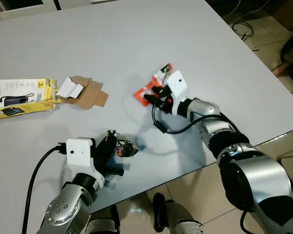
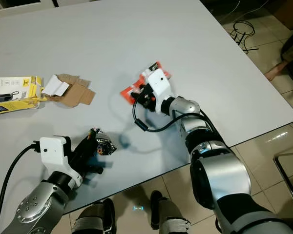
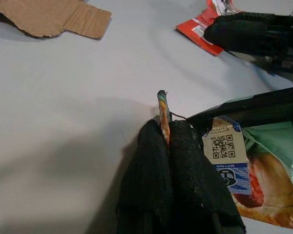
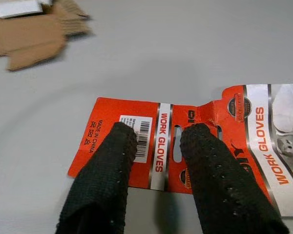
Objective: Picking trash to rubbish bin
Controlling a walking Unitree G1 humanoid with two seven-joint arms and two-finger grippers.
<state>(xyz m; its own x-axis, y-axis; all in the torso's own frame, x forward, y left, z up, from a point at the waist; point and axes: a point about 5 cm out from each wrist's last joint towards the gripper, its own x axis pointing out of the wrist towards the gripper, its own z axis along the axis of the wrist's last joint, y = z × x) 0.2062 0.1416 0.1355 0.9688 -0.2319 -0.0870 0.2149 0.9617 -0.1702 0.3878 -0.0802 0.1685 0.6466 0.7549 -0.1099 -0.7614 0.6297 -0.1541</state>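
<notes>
Nearest, left gripper (image 3: 166,134) pinches a crumpled green foil snack wrapper (image 1: 124,147), fingers closed; right gripper (image 4: 158,141), fingers parted, rests on an orange work-gloves card (image 4: 151,141).

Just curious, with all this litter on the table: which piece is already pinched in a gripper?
The crumpled foil snack wrapper: the left gripper is shut on its edge. The right gripper hangs open above the orange glove card.
</notes>
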